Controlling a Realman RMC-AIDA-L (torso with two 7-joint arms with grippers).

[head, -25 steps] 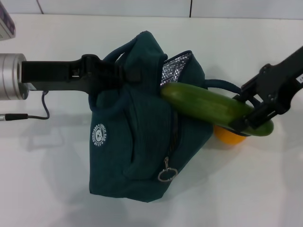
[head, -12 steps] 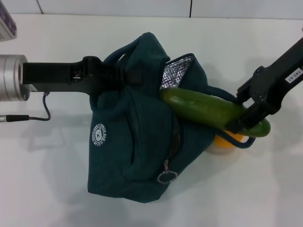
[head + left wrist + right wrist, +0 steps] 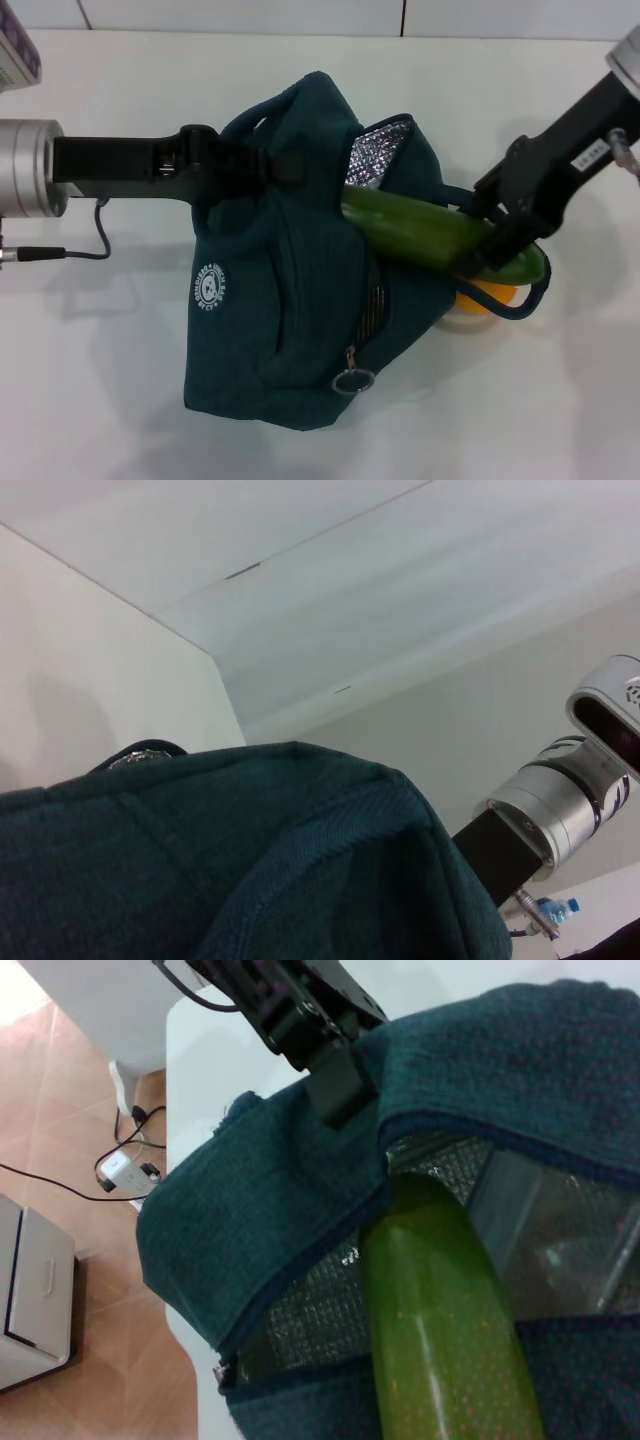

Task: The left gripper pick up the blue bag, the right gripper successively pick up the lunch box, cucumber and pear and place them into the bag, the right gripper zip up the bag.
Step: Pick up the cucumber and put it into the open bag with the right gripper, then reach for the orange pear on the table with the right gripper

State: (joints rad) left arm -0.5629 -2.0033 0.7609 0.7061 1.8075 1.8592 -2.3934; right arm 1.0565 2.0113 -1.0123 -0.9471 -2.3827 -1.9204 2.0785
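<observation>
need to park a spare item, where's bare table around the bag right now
Bare table lies near the robot, below the left gripper and beside the blue bag, and far behind the bag. It is crowded on the bag's right, where the right gripper holds the cucumber over the pear.

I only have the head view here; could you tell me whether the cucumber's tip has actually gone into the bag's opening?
Observer: Yes, in the right wrist view the cucumber has its tip past the foil-lined mouth of the blue bag.
Operator: Is the lunch box in there?
Observer: A clear container shows inside, beside the cucumber.
Operator: And the left gripper?
Observer: The left gripper clamps the bag's upper fabric edge, above the opening.
</observation>
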